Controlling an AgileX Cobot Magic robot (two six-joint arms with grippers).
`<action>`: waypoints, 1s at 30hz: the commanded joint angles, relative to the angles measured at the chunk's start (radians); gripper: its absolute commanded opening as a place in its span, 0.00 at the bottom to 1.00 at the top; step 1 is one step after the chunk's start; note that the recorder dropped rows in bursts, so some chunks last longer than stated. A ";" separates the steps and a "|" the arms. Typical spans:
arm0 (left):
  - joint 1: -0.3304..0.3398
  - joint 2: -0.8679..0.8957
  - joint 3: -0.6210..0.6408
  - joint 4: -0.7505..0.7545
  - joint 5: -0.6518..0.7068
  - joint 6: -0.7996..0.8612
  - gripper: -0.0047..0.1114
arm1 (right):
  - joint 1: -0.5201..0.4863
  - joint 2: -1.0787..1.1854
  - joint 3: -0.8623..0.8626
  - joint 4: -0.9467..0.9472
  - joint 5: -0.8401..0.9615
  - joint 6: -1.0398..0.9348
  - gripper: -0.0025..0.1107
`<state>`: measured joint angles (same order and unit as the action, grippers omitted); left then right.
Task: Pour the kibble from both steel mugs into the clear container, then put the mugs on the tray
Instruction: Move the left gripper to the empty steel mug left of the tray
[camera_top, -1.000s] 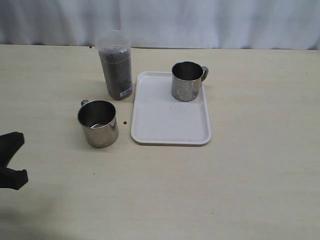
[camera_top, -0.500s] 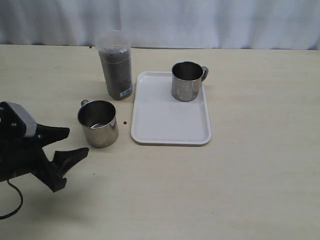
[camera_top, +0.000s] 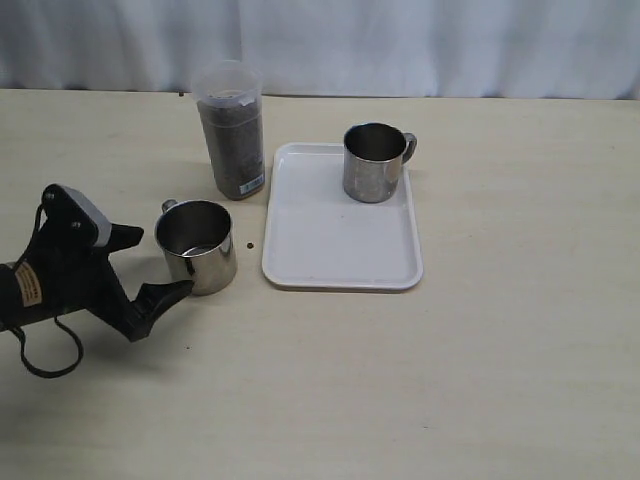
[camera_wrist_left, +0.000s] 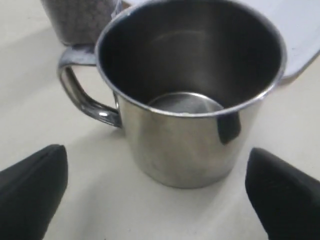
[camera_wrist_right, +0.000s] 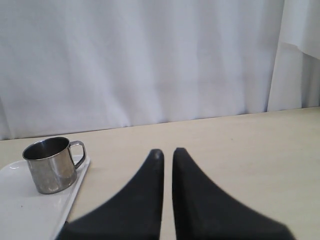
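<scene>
**A:** Exterior view: how far along?
**B:** The clear container (camera_top: 231, 130) holds the kibble (camera_top: 233, 145). One steel mug (camera_top: 373, 165) stands at the tray's (camera_top: 330, 255) far corner. The other mug (camera_top: 200, 250) sits on the bench (camera_top: 500, 380) beside the tray. The left tool (camera_top: 160, 260), spread wide, is just beside it and grips nothing. A stray pellet (camera_top: 249, 246) lies between that mug and the tray.
**A:** Left wrist?
**B:** That mug looks empty, so I judge the pouring done and only its move left.
**A:** Right wrist?
**B:** The right tool (camera_wrist_right: 165, 152) is pressed closed and empty, apart from the tray.
**A:** Writing?
**B:** The container's label (camera_top: 252, 184) is too small to read.
</scene>
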<state>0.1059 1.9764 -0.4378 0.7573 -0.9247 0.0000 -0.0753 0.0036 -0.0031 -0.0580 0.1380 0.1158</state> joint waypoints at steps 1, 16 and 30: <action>-0.002 0.002 -0.033 -0.010 -0.031 0.010 0.78 | -0.005 -0.004 0.003 0.003 0.000 -0.007 0.06; -0.002 0.144 -0.096 -0.006 -0.220 0.000 0.78 | -0.005 -0.004 0.003 0.003 0.000 -0.007 0.06; -0.002 0.147 -0.135 0.068 -0.233 -0.070 0.78 | -0.005 -0.004 0.003 0.003 0.000 -0.007 0.06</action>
<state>0.1059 2.1217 -0.5675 0.8277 -1.1400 -0.0562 -0.0753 0.0036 -0.0031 -0.0580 0.1380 0.1158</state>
